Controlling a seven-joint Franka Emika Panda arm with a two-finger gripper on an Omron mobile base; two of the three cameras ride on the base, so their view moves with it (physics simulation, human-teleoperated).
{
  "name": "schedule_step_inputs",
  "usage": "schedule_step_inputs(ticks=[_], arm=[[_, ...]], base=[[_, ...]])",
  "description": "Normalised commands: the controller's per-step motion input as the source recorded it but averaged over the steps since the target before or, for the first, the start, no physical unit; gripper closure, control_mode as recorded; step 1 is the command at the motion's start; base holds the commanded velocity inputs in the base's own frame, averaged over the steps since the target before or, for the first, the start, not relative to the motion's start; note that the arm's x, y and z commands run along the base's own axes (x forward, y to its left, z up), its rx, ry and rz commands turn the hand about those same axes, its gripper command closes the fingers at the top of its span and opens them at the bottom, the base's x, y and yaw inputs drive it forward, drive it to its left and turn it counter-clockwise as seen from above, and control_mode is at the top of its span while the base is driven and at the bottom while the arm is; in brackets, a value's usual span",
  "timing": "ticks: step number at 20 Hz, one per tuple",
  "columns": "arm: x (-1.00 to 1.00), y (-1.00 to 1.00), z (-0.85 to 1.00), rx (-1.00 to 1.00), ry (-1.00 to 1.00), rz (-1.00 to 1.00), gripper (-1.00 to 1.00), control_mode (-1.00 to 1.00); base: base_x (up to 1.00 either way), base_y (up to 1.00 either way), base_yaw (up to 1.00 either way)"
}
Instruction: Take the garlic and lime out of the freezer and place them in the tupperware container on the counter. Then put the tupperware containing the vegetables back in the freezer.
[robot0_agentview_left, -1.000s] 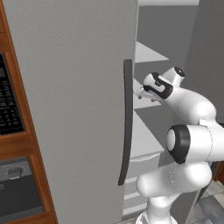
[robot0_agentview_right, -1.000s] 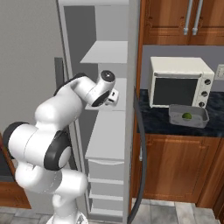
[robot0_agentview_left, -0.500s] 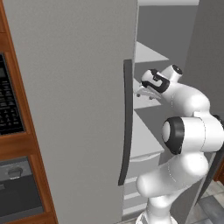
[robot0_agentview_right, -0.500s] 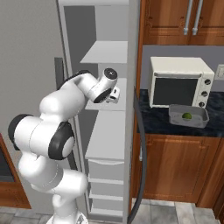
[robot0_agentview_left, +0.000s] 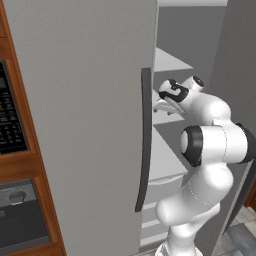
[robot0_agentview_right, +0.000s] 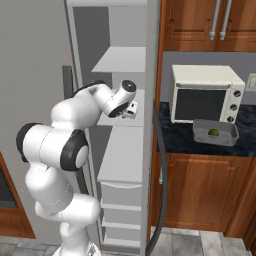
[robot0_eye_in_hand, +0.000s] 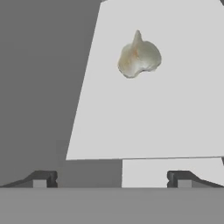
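I've got the gripper (robot0_eye_in_hand: 112, 178) inside the freezer (robot0_agentview_right: 125, 150), jaws apart and empty, garlic (robot0_eye_in_hand: 139, 56) ahead on its shelf. The lime (robot0_agentview_right: 213, 132) sits in the tupperware container (robot0_agentview_right: 199, 137) on the counter (robot0_agentview_right: 175, 142).

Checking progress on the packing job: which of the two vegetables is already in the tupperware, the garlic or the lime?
The lime: the dark-green ball lies in the tupperware container on the counter. The off-white garlic sits on a freezer shelf, ahead of the open gripper.

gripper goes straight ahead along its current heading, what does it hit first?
Probably the garlic. In the hand view it lies on the white freezer shelf ahead of the open gripper, slightly right of its centreline, nothing between. Depth is unclear, so a low approach could touch the shelf first.
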Motion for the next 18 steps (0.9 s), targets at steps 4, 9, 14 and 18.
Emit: schedule_step_inputs(ticks=[4,9,14,18], arm=[[0.19,0.03,-0.01,0.0,0.0,0.01,-1.0,-1.0],[0.3,0.02,0.0,0.0,0.0,0.0,-1.0,-1.0],[0.33,0.02,0.0,0.0,0.0,0.0,-1.0,-1.0],[0.4,0.0,-0.03,0.0,0.0,0.0,-1.0,-1.0]], base=[[0.0,0.0,0.0],[0.0,0.0,0.0],[0.0,0.0,0.0],[0.0,0.0,0.0]])
